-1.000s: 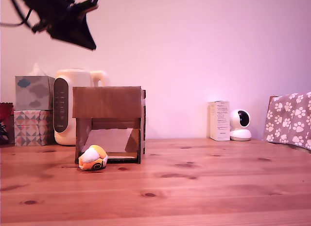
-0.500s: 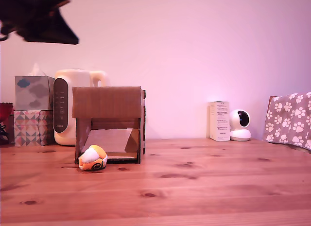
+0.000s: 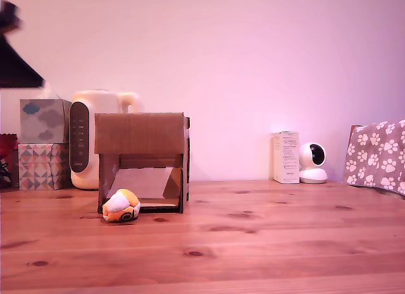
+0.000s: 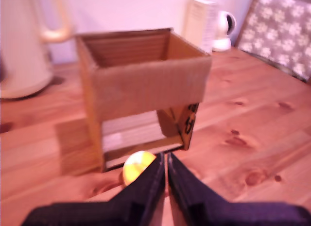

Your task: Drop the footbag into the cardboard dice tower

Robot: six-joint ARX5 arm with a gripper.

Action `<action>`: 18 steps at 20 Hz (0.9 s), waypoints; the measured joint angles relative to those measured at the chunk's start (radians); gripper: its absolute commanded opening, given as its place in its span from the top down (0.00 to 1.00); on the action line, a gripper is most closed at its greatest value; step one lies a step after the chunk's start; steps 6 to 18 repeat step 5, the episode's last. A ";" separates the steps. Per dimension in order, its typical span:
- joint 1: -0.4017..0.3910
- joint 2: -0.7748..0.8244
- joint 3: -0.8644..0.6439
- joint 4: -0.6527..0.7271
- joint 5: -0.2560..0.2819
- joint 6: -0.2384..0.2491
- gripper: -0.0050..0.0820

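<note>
- Knotty pine table [image 3: 266, 243], plain pale wall behind.
- Gripper [image 4: 166, 175] in wrist view: dark jaws pressed together, only a thin slit between, holding nothing.
- Footbag [image 3: 121, 206] lies on the table, at the foot of the cardboard dice tower [image 3: 140, 160], at its lower front opening, toward the exterior view's left.
- Cream kettle [image 3: 95, 137] and tissue boxes [image 3: 43, 144] behind, exterior view's left.
</note>
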 measured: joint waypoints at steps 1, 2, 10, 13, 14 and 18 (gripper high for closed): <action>0.000 -0.057 -0.015 -0.046 -0.010 -0.002 0.96; 0.000 -0.113 -0.022 -0.101 -0.021 -0.002 0.96; 0.000 -0.241 -0.024 -0.233 -0.061 -0.002 0.96; 0.000 -0.241 -0.024 -0.233 -0.061 -0.002 0.96; 0.000 -0.241 -0.024 -0.233 -0.061 -0.002 0.96; 0.000 -0.241 -0.024 -0.233 -0.061 -0.002 0.96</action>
